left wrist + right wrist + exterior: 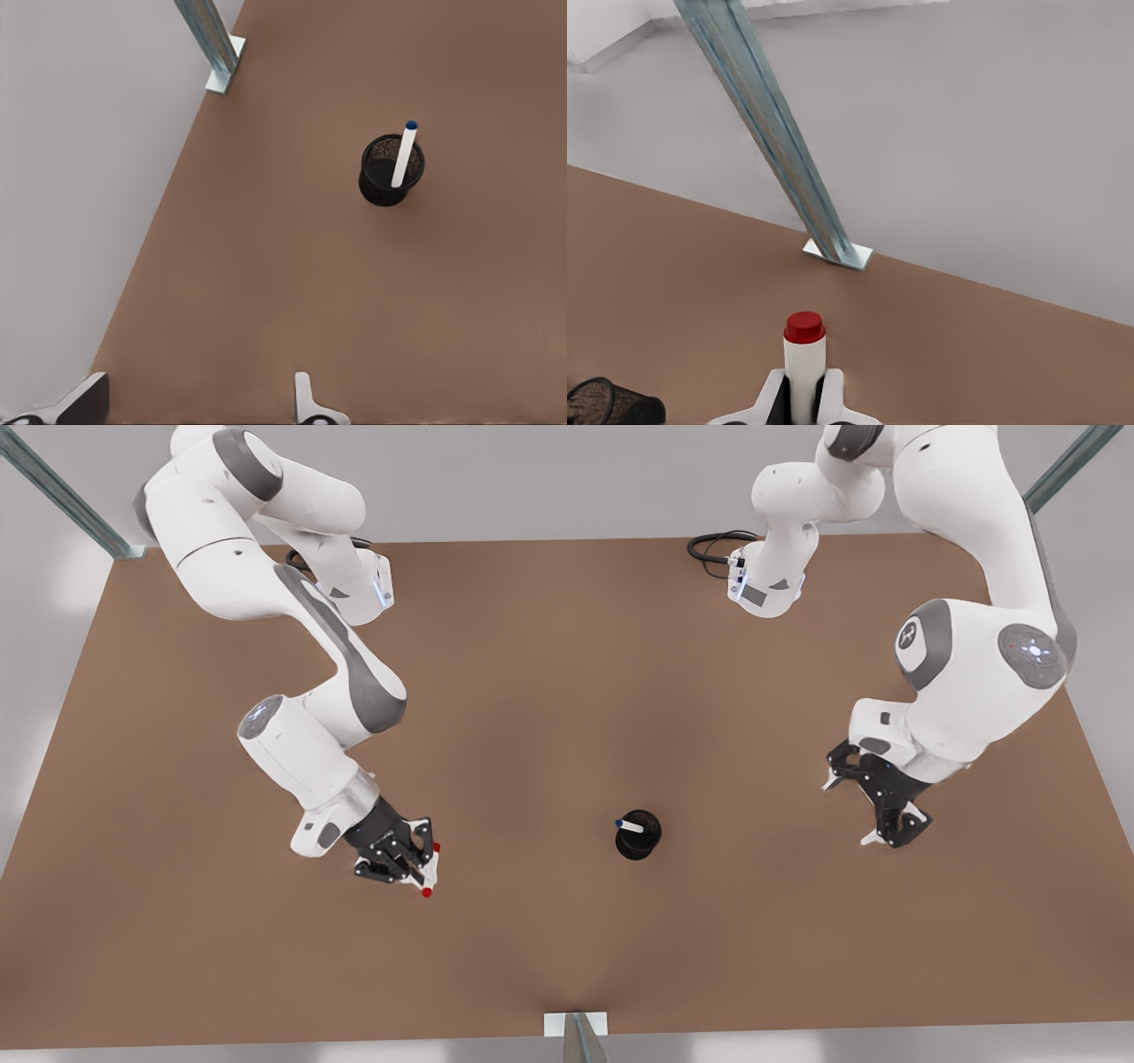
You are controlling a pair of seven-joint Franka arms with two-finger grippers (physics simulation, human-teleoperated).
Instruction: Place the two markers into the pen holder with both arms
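Front view: the brown tabletop (567, 717) carries the black pen holder (638, 834) near its middle, with the blue marker (630, 825) already leaning inside it. On the front view's left, the right claw (423, 871) is clamped on the red marker (429, 872), well apart from the holder. On the front view's right, the left claw (873, 808) waits with its fingers spread and nothing between them. One marker is in, so the step in hand is carrying the red one across; my judgement is that the next move calls for bringing it above the holder's mouth, tipped close to upright, before letting go.

Left wrist view: the pen holder (392, 168) stands apart on the tabletop with the blue marker (405, 155) propped against its rim; two white fingertips (304, 397) sit wide apart, cut off by the frame edge.

Right wrist view: the red marker (804, 363) rises between the closed fingers (769, 394), red cap uppermost. Its lower end is hidden by the claw. The pen holder (611, 403) is partly cut off at the corner.
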